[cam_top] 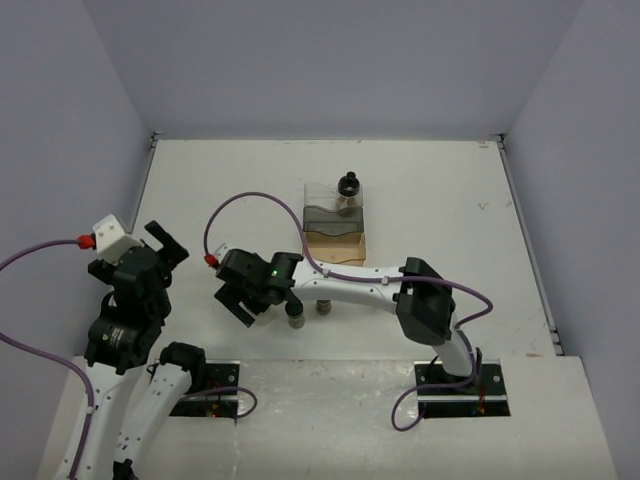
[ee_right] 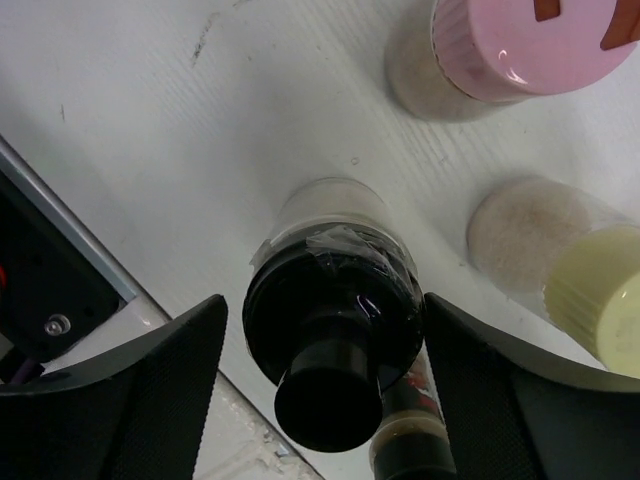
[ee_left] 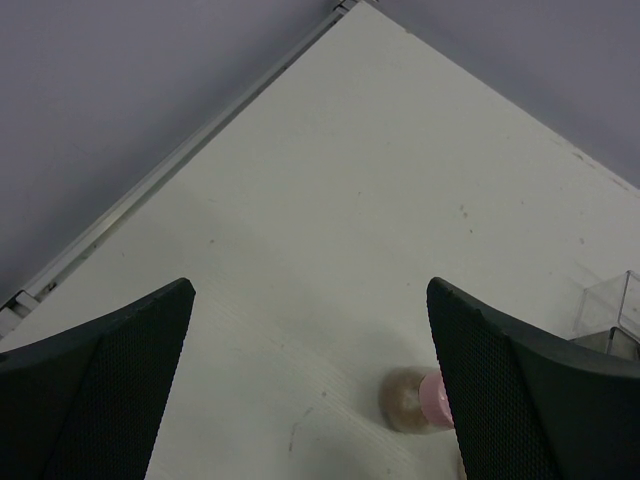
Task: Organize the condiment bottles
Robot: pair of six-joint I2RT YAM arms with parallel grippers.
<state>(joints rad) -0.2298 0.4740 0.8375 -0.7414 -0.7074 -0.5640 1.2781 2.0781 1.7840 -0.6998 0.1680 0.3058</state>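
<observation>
**While a jar stood between its jaws, the right arm had no grip**

Although the right gripper (ee_right: 320, 350) straddled the black-capped jar (ee_right: 335, 330), its jaws stood well open, gaps either side, holding nothing. Ahead of the fingertips sat the pink-capped jar (ee_right: 500, 50) and the yellow-green-capped jar (ee_right: 590, 290). The left gripper (ee_left: 310, 380) gaped fully, nothing between its jaws. The step looked like picking this jar for the rack (cam_top: 335, 225); next called for a square close on the cap, then a lift clear of the neighbours.
</observation>
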